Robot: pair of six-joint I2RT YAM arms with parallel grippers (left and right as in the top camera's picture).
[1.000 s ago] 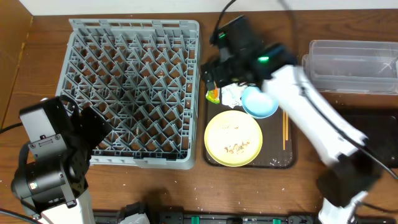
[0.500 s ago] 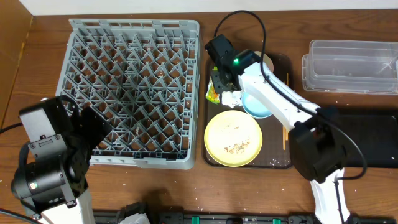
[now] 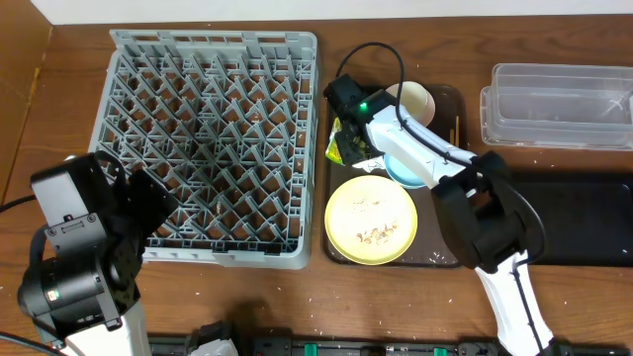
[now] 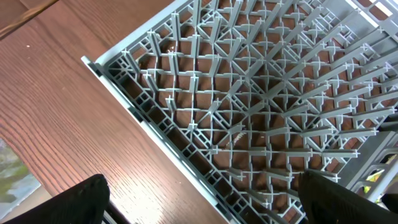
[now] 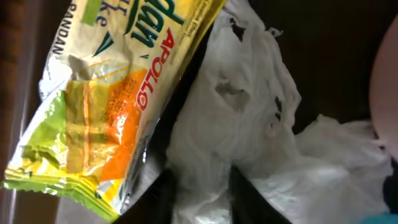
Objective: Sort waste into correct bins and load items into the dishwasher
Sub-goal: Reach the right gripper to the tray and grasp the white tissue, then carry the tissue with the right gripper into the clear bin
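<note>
- Two-finger right gripper (image 5: pixel 199 200) is standing low over the far left corner of the dark brown rectangular serving tray (image 3: pixel 440 247). Its dark fingers (image 5: pixel 239 202) are sitting narrowly on either side of a fold of the crumpled white wrapper piece (image 5: pixel 236 106), but I cannot tell if they are already pinching it.
- The small yellow-green and orange snack wrapper (image 5: pixel 106 106) is lying just beside that white piece, outside the fingers.
- The left gripper (image 4: pixel 208 205) is hanging with its jaws spread wide and nothing between them, over a corner of the large square grey plastic dish rack (image 3: pixel 213 148).
- In my judgement the sorting is only beginning. The clear rectangular plastic container (image 3: pixel 559 99) and the flat black rectangular bin (image 3: pixel 584 210) are showing no waste that I can see, and the rack is carrying no dishes.
- The pinkish-white cup (image 3: pixel 417 99), the light blue bowl (image 3: pixel 402 173), the thin wooden chopsticks (image 3: pixel 457 127) and the pale yellow round plate (image 3: pixel 351 198) are all waiting on the tray.
- The white rice-like bits with brownish crumbs (image 3: pixel 374 235) are lying on the plate.
- I am not finding the white bowl.
- Both bins are lying well apart from the right gripper, off to its right.
</note>
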